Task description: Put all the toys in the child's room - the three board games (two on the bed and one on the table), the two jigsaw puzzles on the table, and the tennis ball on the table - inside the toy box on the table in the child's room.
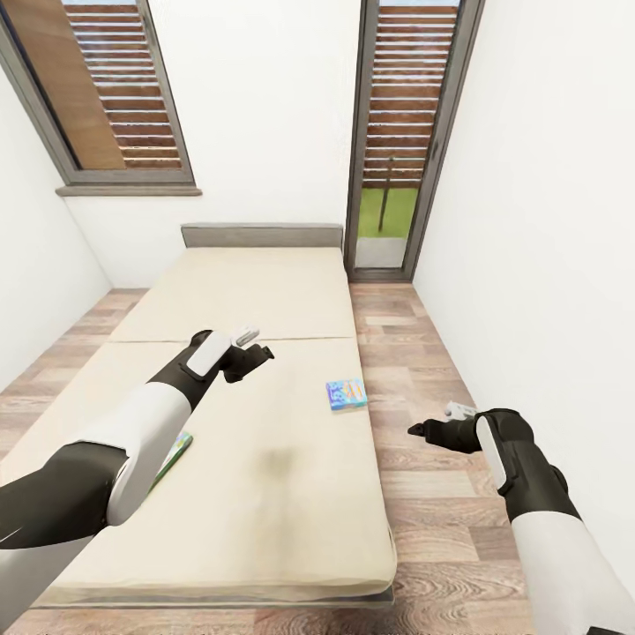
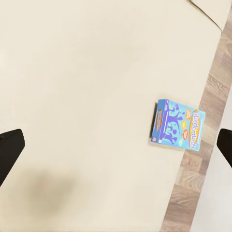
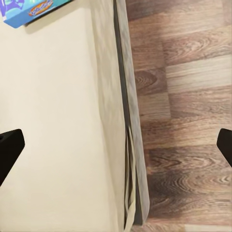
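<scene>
Left gripper (image 1: 256, 353) hovers over the bed (image 1: 265, 494), fingers wide; best approach: drop squarely onto the blue board game (image 1: 346, 393) near the edge.

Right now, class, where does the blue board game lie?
In the head view, the blue board game lies flat on the bed, by its right edge, between the left gripper and right gripper.

Bright blue board game (image 1: 346, 393) with orange lettering, plain cream bed (image 1: 265, 291), brown wood-grain floor (image 1: 414, 353).
</scene>
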Robot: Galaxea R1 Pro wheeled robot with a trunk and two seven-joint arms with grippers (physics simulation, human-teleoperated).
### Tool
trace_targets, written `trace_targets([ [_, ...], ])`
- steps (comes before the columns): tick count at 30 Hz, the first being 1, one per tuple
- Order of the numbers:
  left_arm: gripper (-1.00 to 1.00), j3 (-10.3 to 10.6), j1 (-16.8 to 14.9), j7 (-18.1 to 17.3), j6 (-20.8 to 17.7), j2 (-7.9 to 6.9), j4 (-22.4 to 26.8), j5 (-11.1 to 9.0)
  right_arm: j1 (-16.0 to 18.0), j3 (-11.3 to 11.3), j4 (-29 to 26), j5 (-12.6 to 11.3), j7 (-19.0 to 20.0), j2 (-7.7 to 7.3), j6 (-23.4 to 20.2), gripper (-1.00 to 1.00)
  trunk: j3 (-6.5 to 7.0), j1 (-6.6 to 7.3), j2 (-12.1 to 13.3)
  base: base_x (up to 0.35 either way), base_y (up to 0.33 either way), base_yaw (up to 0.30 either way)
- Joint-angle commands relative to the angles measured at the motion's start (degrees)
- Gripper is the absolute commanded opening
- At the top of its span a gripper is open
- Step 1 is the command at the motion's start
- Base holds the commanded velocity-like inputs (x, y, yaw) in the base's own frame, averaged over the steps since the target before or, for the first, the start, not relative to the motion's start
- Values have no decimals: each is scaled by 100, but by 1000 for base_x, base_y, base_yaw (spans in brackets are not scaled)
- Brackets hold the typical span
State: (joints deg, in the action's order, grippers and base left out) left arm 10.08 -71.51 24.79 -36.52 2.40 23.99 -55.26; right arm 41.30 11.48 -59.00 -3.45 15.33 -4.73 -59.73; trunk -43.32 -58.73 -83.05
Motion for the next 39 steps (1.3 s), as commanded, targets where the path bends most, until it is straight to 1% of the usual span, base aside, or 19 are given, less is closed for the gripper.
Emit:
trace_targets([
  [1,100,38,-3,52,-4,-6,9,-61,5,7,-1,-34,-12,-2,-27,100,-15,0,-3,0,0,0],
  [12,100,30,-3,46,-4,-12,9,-63,10,20,3,-44,-35,-21,-27,100,-118,0,-3,0,0,0],
  [16,100,31,-3,41,-4,-13,9,-60,15,26,-2,-51,-180,-35,-27,100,-155,0,-3,30,0,0],
  [20,100,39,-3,29,-4,-25,10,-55,16,28,-6,-56,-332,-32,-27,100,-193,0,-3,179,0,0],
  [24,100,42,1,22,-21,-46,10,-50,16,29,-10,-57,-397,-34,-27,100,-230,0,-3,238,0,0],
  [30,100,32,4,19,-37,-57,13,-48,13,30,-9,-53,-424,-32,-27,100,-287,0,-3,145,0,0],
  [39,100,23,5,17,-41,-63,11,-46,10,30,-14,-51,-439,-29,-27,100,-371,0,-3,41,0,0],
])
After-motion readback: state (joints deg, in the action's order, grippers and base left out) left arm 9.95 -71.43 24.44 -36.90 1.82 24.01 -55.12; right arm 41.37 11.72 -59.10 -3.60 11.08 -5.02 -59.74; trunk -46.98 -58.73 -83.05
